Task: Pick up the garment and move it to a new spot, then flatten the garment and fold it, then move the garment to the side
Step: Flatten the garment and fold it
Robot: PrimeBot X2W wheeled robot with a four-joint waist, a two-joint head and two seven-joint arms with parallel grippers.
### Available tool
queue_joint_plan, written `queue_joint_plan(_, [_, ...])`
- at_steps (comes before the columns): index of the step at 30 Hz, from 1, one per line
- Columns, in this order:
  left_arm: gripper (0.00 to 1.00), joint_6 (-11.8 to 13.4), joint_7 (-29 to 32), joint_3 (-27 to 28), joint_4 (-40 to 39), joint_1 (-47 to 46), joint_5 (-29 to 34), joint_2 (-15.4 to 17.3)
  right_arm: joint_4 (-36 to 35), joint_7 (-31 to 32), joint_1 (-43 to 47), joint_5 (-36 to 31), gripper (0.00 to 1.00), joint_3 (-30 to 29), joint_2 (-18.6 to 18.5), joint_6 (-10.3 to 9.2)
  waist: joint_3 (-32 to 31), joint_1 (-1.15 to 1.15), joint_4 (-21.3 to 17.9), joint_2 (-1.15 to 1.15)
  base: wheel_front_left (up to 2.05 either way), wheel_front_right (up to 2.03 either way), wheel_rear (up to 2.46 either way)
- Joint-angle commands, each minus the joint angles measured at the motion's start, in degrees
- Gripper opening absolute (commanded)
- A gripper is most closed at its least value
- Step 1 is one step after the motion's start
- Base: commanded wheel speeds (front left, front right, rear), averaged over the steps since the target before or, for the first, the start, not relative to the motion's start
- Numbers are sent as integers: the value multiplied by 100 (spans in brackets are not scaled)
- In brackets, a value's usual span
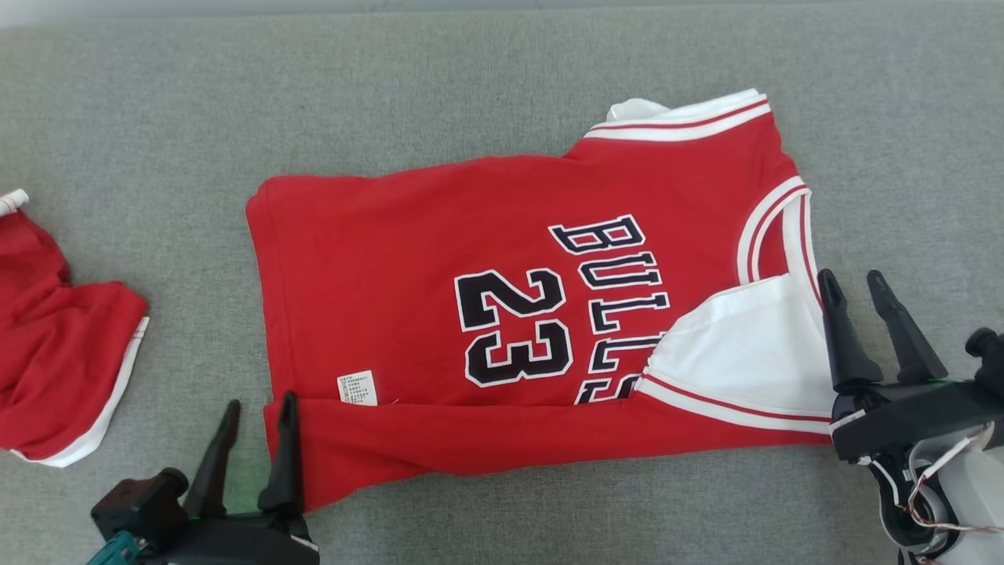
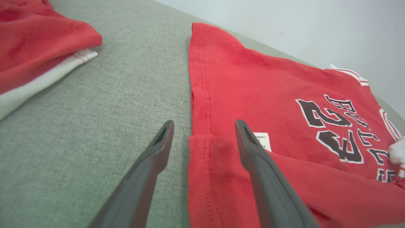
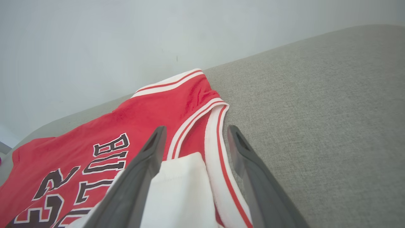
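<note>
Head view, red jersey, near edge folded

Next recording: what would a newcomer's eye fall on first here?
The red sleeveless jersey with black BULLS 23 lettering, spread across the middle of the grey fabric surface, its near edge folded over. The open left claw sits at its near hem corner and the open right claw by its white-trimmed neckline. A second crumpled red garment lies far left.

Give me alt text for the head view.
Red jersey lies on grey surface, near edge folded over. Open left end effector at its hem corner, open right end effector at the collar; second red garment far left.
</note>
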Motion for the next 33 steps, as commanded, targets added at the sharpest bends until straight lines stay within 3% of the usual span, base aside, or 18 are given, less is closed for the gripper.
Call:
queue_joint_plan(1, [100,83,-146,34,-44,-78,142,4,-28,-77,128,-200,100,-162,116,2,-99,0,-18,-1,0,0,0])
queue_joint_plan(8, [100,293,-523,78,-59,-328,656,-12,-262,-168,485,-1160,100,-709,511,2,-309,0,2,-1,0,0,0])
queue_joint_plan(17, [100,250,-641,136,85,-158,1223,-58,-793,-192,1247,-2130,100,-1050,985,2,-689,0,-91,-1,0,0,0])
queue_joint_plan(33, [100,180,-647,152,498,48,1531,-125,-1005,15,1774,-2370,100,-1038,1209,2,-904,0,-162,-1,0,0,0])
